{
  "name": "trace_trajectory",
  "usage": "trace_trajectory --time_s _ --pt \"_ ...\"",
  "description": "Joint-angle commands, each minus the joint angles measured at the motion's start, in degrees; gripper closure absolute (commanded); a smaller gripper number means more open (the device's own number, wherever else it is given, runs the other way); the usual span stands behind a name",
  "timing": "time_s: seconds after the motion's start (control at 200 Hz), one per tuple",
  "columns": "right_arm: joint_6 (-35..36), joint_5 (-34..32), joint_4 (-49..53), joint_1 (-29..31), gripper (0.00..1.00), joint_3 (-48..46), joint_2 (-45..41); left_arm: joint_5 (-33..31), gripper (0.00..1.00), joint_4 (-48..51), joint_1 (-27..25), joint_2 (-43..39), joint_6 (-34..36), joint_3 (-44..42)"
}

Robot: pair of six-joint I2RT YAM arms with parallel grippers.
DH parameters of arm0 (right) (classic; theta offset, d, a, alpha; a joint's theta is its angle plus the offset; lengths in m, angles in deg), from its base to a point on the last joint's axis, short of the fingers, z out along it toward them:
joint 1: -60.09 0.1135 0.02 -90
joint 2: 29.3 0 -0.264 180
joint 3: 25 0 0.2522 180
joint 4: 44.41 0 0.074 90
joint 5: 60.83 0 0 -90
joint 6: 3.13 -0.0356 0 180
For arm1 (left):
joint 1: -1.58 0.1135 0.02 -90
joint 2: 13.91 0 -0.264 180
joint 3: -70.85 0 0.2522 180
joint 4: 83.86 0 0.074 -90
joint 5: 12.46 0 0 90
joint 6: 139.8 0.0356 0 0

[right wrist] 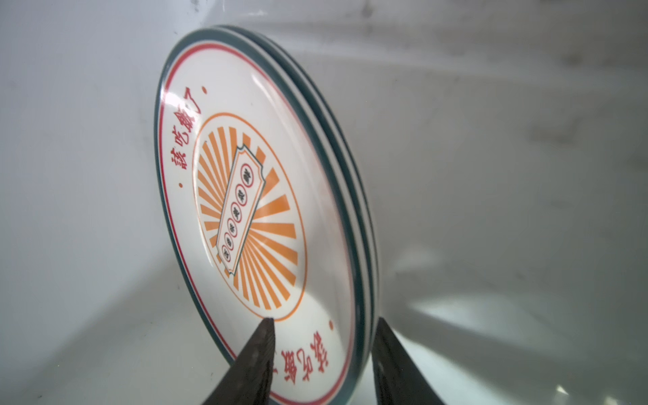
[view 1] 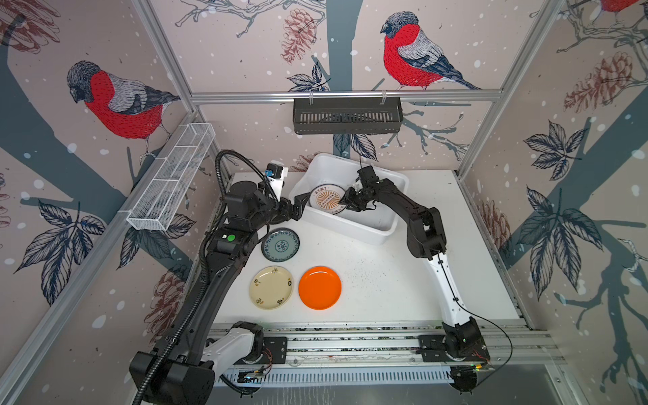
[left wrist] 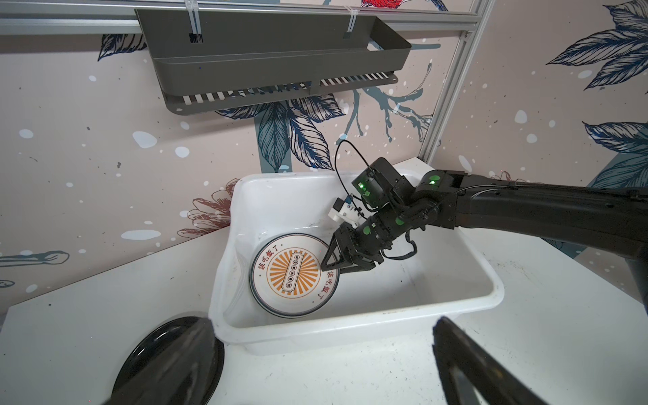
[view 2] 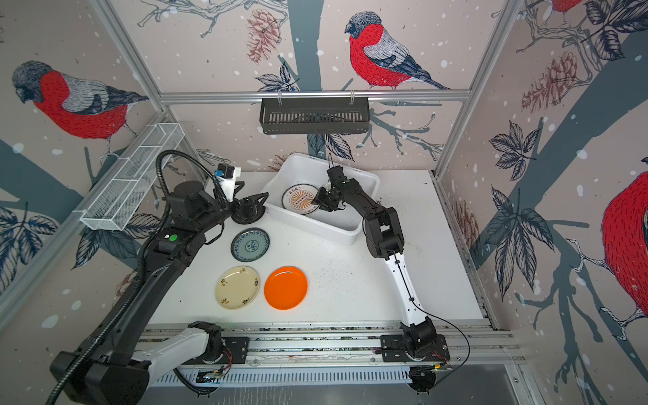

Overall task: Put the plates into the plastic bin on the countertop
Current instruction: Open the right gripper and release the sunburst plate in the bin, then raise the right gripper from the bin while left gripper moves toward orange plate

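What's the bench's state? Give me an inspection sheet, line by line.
Surface: white countertop.
Job's things: sunburst plate leans in the plastic bin, further plates behind it; teal plate, cream plate, orange plate and black plate lie on the countertop.
Clutter: black specks.
Grippers: left gripper open, high above the countertop; right gripper straddles the leaning plates' rims, grip unclear.
Cables: black conduit loops over left arm; thin cable along right arm.
Surroundings: black basket, wire rack, bird wallpaper.
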Motion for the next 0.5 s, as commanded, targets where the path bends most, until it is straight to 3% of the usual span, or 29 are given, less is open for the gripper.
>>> trace_trajectory --time_s 0.0,0.495 --pt "1.7 -1.0 0.3 -0.4 0.53 0.1 -2.5 -0.6 0.04 -1.9 -0.1 -0.3 0.8 0.1" --pt "6.6 -3.5 6.6 -1.8 0.54 -4.5 -14.4 -1.9 0.03 5.2 0.0 -2.0 4.5 -1.6"
